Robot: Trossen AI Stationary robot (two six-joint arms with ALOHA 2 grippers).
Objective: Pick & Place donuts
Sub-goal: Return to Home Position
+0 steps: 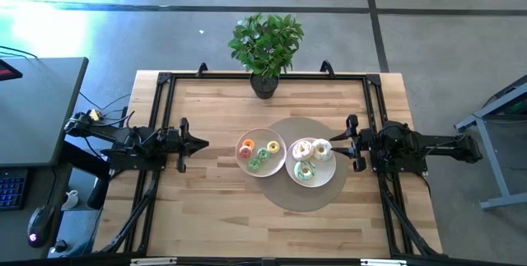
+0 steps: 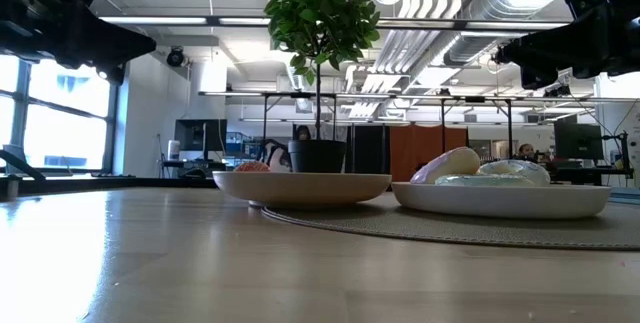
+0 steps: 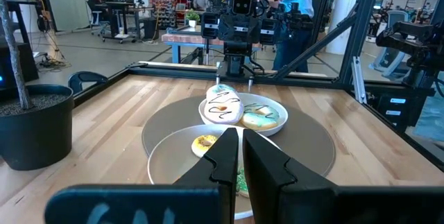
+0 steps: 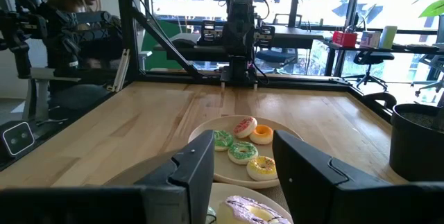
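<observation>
Several small donuts, orange (image 1: pixel 248 144), pink (image 1: pixel 244 156), yellow (image 1: pixel 272 146) and green (image 1: pixel 262 155), lie on the left white plate (image 1: pixel 276 167). Three larger ones, a drizzled white (image 1: pixel 303 148), another white (image 1: pixel 322 149) and a green (image 1: pixel 304 170), lie on the right plate (image 1: pixel 326 175). My left gripper (image 1: pixel 204 143) is shut and hovers left of the plates; in its wrist view the left gripper (image 3: pixel 240 139) points at them. My right gripper (image 1: pixel 333 147) is open beside the right plate's edge, raised above it in the low view. In its wrist view the right gripper (image 4: pixel 243 141) frames the small donuts (image 4: pixel 243 151).
The right plate sits fully and the left plate partly on a round grey mat (image 1: pixel 310 202) in the middle of the wooden table. A potted plant (image 1: pixel 265 48) stands at the far edge. A black frame (image 1: pixel 165 81) runs round the table. People show in the room beyond, off the table.
</observation>
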